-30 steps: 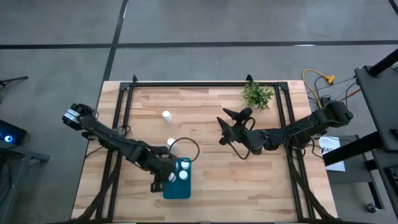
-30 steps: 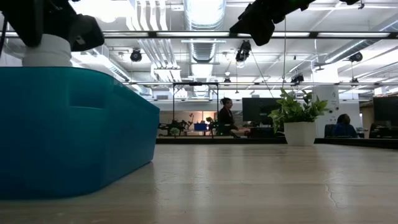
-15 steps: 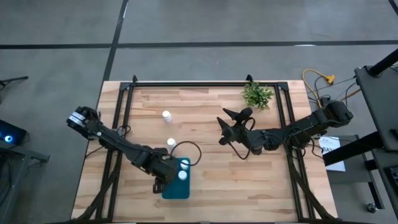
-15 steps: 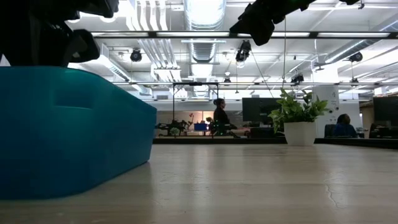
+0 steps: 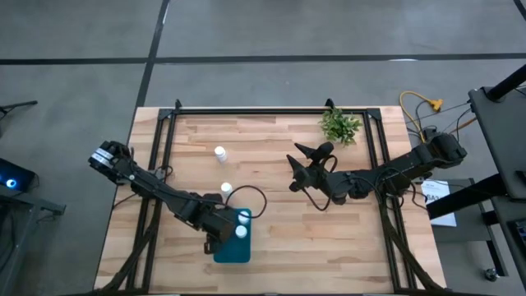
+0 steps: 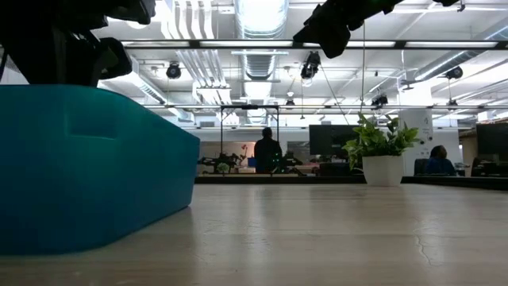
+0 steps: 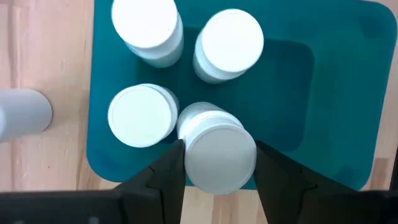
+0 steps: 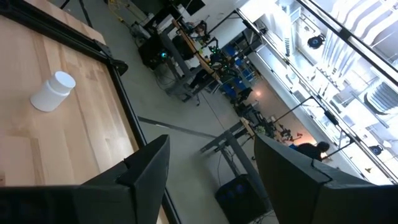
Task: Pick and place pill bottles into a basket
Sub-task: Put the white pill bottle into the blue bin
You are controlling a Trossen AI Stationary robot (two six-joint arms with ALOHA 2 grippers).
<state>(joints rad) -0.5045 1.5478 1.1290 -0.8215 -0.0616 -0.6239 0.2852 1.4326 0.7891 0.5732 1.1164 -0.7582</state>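
You see four pill bottles in the basket; left gripper clamps one. Overhead shows two more bottles on the table, right gripper spread empty.

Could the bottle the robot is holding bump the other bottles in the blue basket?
Maybe. The left end effector grips a pill bottle right beside three bottles already standing in the basket; its neighbour looks very near, so lowering or opening might knock it over. The dark fingers could also catch the basket's rim. Two bottles remain on the table, one far from the basket.
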